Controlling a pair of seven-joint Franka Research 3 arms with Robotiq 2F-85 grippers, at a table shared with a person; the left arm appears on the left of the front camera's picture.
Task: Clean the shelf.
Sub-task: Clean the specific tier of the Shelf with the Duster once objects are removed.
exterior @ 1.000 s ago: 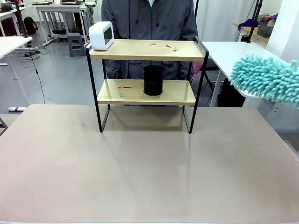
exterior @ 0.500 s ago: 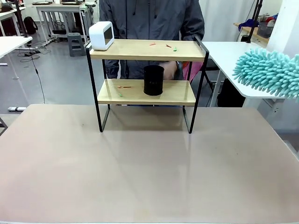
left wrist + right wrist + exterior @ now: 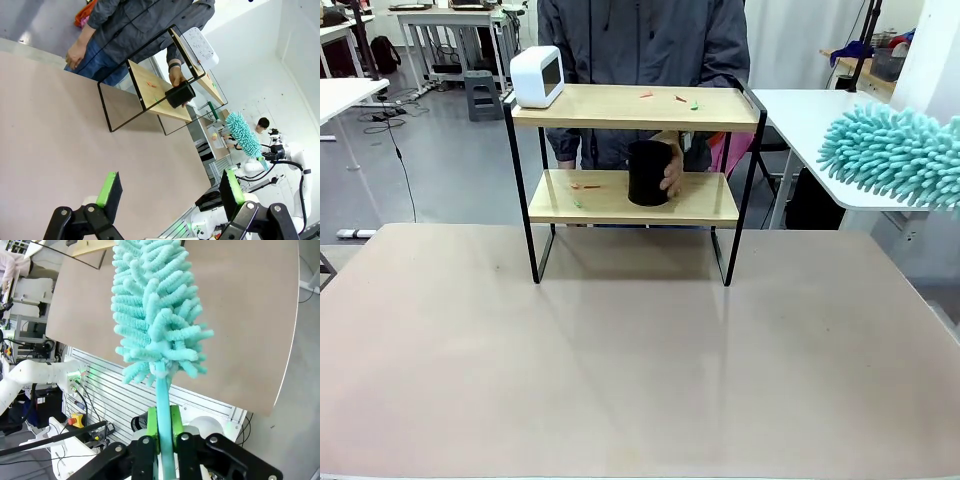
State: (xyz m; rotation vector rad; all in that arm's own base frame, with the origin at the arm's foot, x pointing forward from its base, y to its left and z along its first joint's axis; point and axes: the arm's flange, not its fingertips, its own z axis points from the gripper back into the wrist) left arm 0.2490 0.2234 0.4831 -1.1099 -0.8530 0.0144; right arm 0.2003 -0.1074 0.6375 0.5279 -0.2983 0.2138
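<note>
Front view: a hand [image 3: 671, 168] has just come in and wraps the cup [image 3: 648, 172] on the lower board of the shelf [image 3: 600, 106], across the table [image 3: 620, 350] from us; we judge it is clearing our way. Our right gripper [image 3: 164, 429] clenches the duster [image 3: 895, 155]; our left gripper [image 3: 171, 191] hangs released.

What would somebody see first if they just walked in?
Probably the fluffy turquoise duster at the right side, its handle clamped in the right end effector. Next, the shelf in the middle, where a person's hand holds a black cup on the lower board. A white gadget sits on the top board's left end.
</note>
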